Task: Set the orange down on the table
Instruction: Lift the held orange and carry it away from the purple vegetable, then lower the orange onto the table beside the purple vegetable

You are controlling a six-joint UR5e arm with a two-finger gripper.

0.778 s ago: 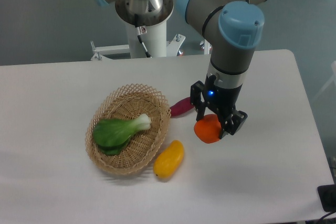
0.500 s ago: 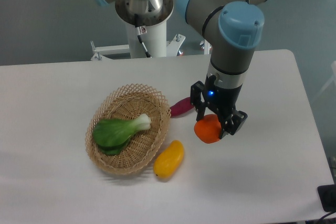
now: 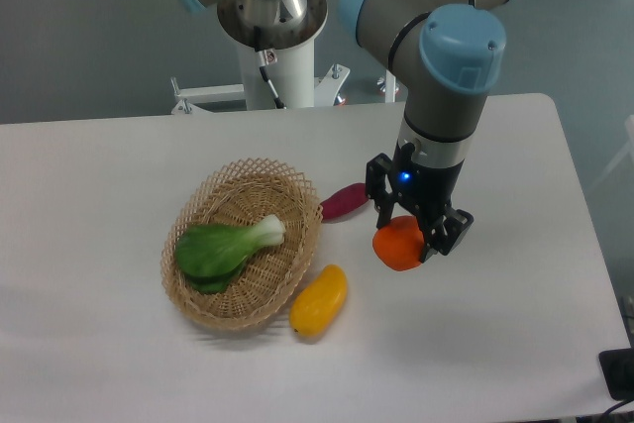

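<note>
Desk (image 3: 119,364): large white top with rounded corners, carrying the basket, the yellow fruit and the sweet potato.

Arm (image 3: 441,66): grey tubes with light blue joint caps, reaching down from the upper middle of the view over the right half of the desk; a small blue light glows on the wrist.

Pedestal (image 3: 282,47): white column with a metal flange, standing behind the far edge of the desk.

Basket (image 3: 243,242): woven wicker, oval, open weave at the rim, left of centre on the desk.

Bok choy (image 3: 226,247): green leaves with a pale stalk end, lying inside the basket.

Tool (image 3: 414,235): black, two fingers pointing down, clenched on the orange from either side.

Yellow fruit (image 3: 319,300): elongated, mango-like, lying on the desk just beside the basket's near right rim.

Orange (image 3: 397,244): round, bright, held between the fingers of the tool to the right of the basket; its underside is well clear of the desk.

Sweet potato (image 3: 344,201): purple, oblong, lying on the desk between the basket's far right rim and the tool, partly hidden by the tool.
</note>
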